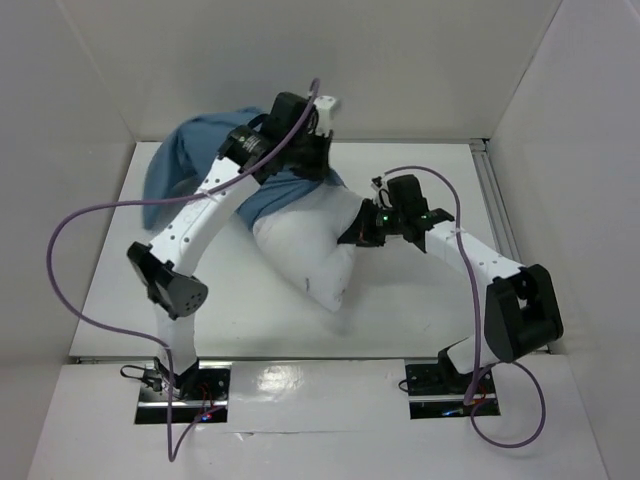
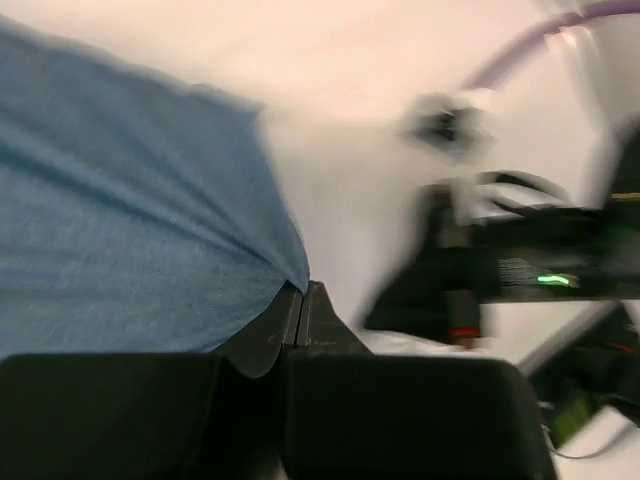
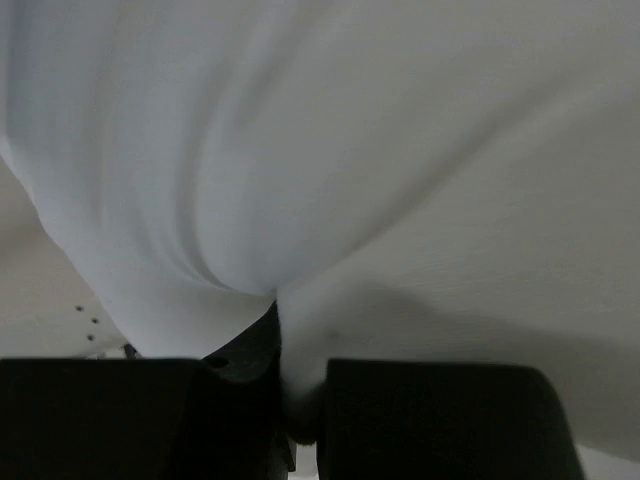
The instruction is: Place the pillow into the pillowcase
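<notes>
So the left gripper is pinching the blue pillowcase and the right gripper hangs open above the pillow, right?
Not quite: the right gripper is shut on a fold of the pillow, as the right wrist view shows. The left gripper does pinch the pillowcase.

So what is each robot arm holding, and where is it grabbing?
The left end effector pinches the pillowcase at its edge; the right end effector pinches a fold of the pillow fabric.

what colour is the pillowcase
Plain muted blue, unpatterned. The pillowcase shows best in the left wrist view, pinched by the left gripper.
</notes>
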Motion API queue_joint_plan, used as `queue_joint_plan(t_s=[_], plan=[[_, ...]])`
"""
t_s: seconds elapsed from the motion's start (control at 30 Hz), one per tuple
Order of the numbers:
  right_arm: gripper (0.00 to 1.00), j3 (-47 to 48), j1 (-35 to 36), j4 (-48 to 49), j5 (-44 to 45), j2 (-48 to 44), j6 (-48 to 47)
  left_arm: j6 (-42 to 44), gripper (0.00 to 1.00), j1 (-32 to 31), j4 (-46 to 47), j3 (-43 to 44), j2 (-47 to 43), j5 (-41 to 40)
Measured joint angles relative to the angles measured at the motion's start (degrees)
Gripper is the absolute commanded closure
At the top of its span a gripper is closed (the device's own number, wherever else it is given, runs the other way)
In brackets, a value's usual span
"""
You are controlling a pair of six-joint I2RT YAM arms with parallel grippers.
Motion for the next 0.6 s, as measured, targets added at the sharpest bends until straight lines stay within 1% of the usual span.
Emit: queue_joint_plan(t_s=[0.07,0.1,0.13,0.17,0.23,0.27,0.33,0.4,0.5,0.53,0.6], plan=[[1.00,4.98,-0.74,-0.31,0.52,1.51,0.52,0.48,1.00,-3.19,-2.05,14.60,7.23,5.20],[1.00,6.99,-1.07,-0.70,0.85,1.55,0.66,0.37,1.00,-3.89,-2.16,20.15,10.03,7.69],[1.00,9.42,-1.42,-1.20,1.36,1.36,0.70,0.09,1.00,-4.26,-0.94,23.41,11.89,9.90],[1.00,11.56,-1.64,-1.46,2.12,1.07,0.59,-0.90,1.00,-4.28,1.36,24.04,12.35,12.57],[1.00,14.29,-1.95,-1.20,4.09,-0.81,0.46,-2.73,1.00,-3.65,6.75,21.68,11.41,17.35],[1.00,14.32,-1.92,-0.87,5.16,-2.29,0.37,-3.87,1.00,-3.21,9.90,19.15,10.05,19.63],[1.00,13.14,-1.81,-0.55,6.84,-6.34,0.31,-5.33,1.00,-2.47,12.55,16.81,8.57,23.12],[1.00,9.68,-1.70,0.09,8.15,-9.97,0.17,-6.43,1.00,-2.12,14.10,16.02,8.00,25.68],[1.00,3.10,-1.57,-0.46,10.25,-13.31,0.15,-7.17,1.00,-2.23,14.40,13.07,7.13,26.75],[1.00,1.01,-1.55,-1.33,11.23,-14.08,0.15,-7.28,1.00,-2.27,14.34,10.99,6.40,26.67],[1.00,-2.21,-1.51,-5.40,13.33,-15.69,-0.28,-7.37,1.00,-2.40,13.51,4.00,3.85,25.07]])
